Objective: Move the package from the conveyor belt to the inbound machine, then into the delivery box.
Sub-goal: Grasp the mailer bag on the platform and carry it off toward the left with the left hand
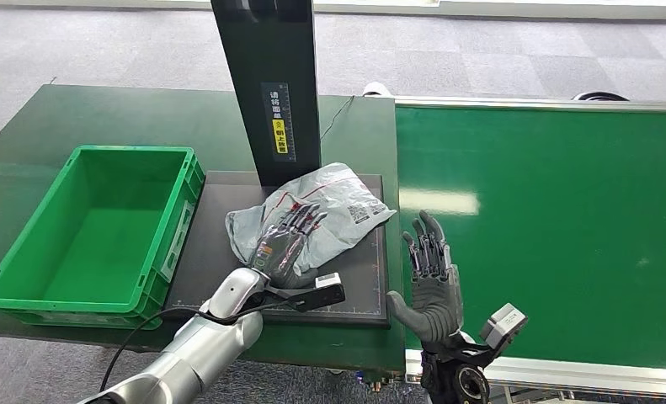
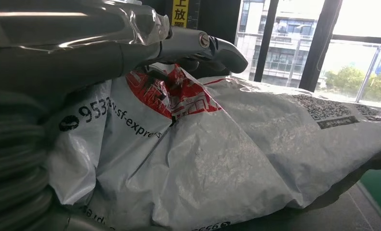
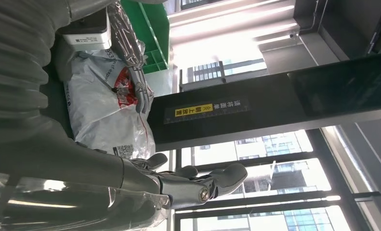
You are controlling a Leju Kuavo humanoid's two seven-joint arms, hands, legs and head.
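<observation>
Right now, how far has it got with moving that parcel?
About halfway, it seems. Done: the grey parcel is off the green belt and lies on the black machine plate under the scanner post. In hand: the left hand rests on the parcel; whether it grips is unclear. The right hand hovers open over the belt. Left: the green box holds no parcel.
</observation>
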